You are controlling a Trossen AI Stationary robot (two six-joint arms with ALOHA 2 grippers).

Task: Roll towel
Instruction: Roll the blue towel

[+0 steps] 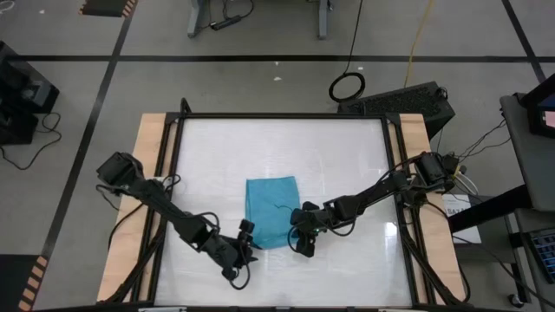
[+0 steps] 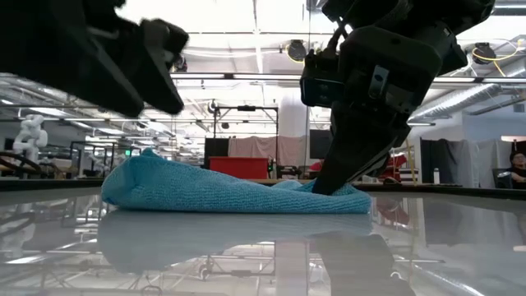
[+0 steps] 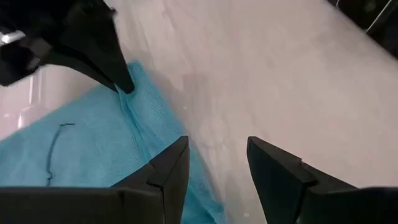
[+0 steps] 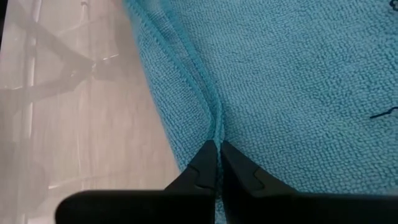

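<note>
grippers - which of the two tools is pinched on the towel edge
The right tool, its fingers shut on the towel at the hem. The left tool stands open beside the towel's edge, gripping nothing.

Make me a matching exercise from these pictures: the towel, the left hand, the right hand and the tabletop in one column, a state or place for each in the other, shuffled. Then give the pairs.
Things:
1. towel
2. left hand
3. right hand
4. tabletop

States or places:
A. fingers apart, just off the towel's near left corner, holding nothing
B. white and glossy, carrying the cloth
C. teal, folded, lying near the middle of the table
D. fingers pinched shut on the cloth's edge at its near right corner

Pairs: 1-C, 2-A, 3-D, 4-B
</note>
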